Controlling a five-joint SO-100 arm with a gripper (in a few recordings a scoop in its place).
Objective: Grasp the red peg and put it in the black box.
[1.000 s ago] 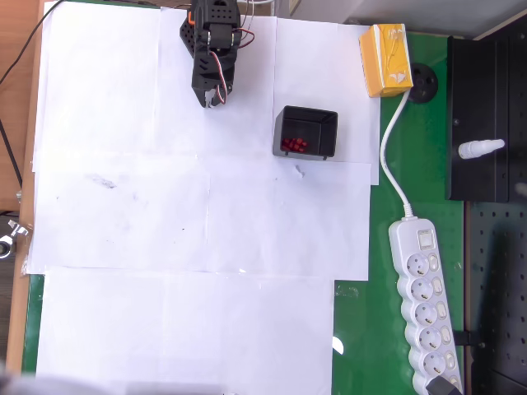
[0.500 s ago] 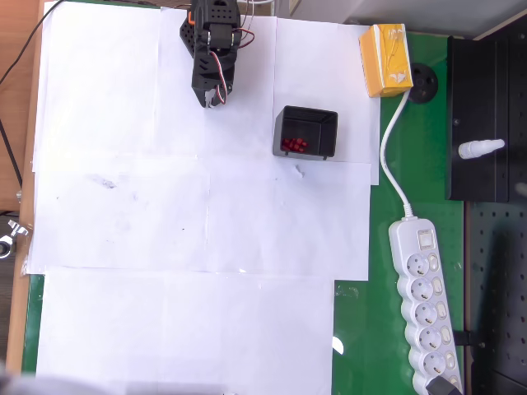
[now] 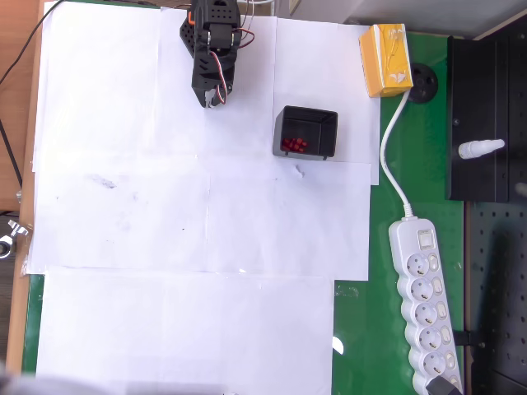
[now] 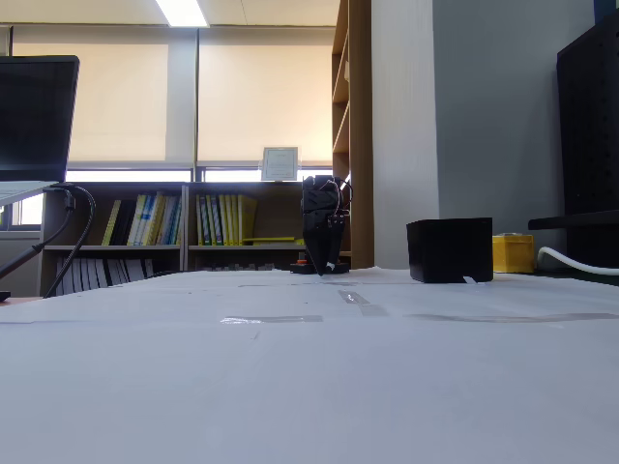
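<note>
The black box (image 3: 305, 113) stands on the white paper right of centre at the back. It shows as a dark cube (image 4: 449, 249) in the fixed view. Several small red pegs (image 3: 294, 145) lie bunched on its floor near the front wall; I cannot tell one from another. My gripper (image 3: 212, 101) hangs from the folded black arm at the back of the table, to the left of the box and apart from it. Its fingers look shut with nothing between them. In the fixed view the gripper (image 4: 323, 269) points down just above the paper.
A yellow carton (image 3: 385, 59) sits behind and right of the box. A white power strip (image 3: 424, 304) and its cable run along the green mat on the right. A black panel (image 3: 473, 99) with a white bottle (image 3: 480, 148) lies at the far right.
</note>
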